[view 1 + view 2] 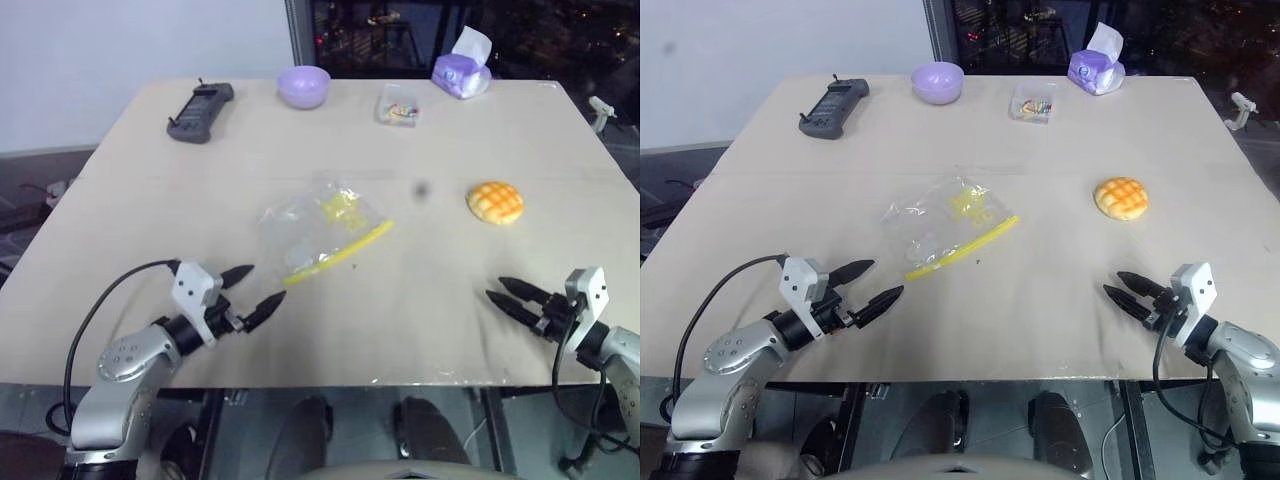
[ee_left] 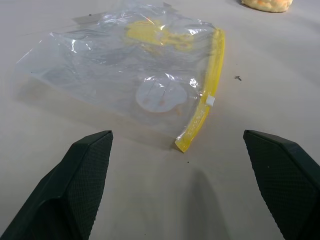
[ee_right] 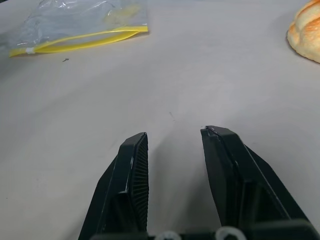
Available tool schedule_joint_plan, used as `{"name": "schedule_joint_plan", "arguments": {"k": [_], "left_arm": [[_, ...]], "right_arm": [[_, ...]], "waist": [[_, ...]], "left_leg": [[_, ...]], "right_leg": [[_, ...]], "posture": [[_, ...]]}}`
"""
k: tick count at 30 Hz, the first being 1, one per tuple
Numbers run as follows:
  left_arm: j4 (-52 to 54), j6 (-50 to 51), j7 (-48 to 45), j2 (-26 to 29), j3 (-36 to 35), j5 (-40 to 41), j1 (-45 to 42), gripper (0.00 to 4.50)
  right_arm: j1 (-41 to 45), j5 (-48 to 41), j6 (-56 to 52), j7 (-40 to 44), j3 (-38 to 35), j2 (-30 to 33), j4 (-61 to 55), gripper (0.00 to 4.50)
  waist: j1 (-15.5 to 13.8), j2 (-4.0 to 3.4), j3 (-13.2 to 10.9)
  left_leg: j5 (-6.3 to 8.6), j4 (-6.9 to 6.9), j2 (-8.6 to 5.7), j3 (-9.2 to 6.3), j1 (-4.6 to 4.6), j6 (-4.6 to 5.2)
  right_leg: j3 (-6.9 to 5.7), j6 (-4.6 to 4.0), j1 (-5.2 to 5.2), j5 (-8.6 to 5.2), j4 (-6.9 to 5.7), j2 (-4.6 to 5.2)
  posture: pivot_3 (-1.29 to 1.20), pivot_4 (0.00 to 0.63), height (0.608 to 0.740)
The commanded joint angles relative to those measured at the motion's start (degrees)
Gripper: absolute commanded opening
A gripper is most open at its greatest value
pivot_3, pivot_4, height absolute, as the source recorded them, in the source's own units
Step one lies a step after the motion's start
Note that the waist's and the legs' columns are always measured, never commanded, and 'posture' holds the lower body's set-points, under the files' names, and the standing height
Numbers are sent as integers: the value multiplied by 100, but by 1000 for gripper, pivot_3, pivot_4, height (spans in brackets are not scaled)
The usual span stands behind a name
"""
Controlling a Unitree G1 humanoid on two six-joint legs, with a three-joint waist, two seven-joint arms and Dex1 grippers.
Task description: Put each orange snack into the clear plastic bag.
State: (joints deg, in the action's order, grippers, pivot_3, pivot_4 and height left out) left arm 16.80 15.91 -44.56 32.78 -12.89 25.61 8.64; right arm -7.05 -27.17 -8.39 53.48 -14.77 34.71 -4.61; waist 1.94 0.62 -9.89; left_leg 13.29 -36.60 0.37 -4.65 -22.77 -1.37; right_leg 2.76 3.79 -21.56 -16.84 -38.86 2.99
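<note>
Both hands, left and right, hover spread near the table's front edge, holding nothing.

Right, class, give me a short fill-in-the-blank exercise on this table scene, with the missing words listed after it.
1. The clear plastic bag has a seal strip coloured ____.
2. The orange snack lies ____ the bag, on the bare table.
3. The left claw holds ____.
4. The bowl at the far edge is coloured ____.

Missing words: yellow; outside; nothing; purple
</note>
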Motion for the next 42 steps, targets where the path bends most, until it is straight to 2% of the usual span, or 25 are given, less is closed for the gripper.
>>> {"name": "schedule_joint_plan", "arguments": {"k": [1,24,36,42], "left_arm": [[155,-179,-5,-30,-166,100,31,4435],[-72,-355,-61,-58,-199,204,-18,4435],[-305,-326,-130,-81,-249,293,-138,4435],[-530,449,402,-167,-281,484,-471,4435]], "right_arm": [[-8,-94,129,44,-208,68,-173,1842],[189,-107,68,116,-116,136,-177,1842],[-27,-1095,-479,656,133,170,-1684,1842],[113,-1003,-583,546,215,188,-1710,1842]], "waist": [[0,0,0],[1,0,0],[-7,1,0],[-11,2,1]], "left_leg": [[0,0,0,0,0,0],[0,0,0,0,0,0],[0,0,0,-2,-1,0],[0,-1,0,-6,-1,0]], "right_leg": [[0,0,0,0,0,0],[0,0,0,0,0,0],[-2,0,0,0,1,0],[-6,1,1,0,0,-1]], "posture": [[0,150,740],[0,150,740],[0,150,740],[0,150,740]]}}
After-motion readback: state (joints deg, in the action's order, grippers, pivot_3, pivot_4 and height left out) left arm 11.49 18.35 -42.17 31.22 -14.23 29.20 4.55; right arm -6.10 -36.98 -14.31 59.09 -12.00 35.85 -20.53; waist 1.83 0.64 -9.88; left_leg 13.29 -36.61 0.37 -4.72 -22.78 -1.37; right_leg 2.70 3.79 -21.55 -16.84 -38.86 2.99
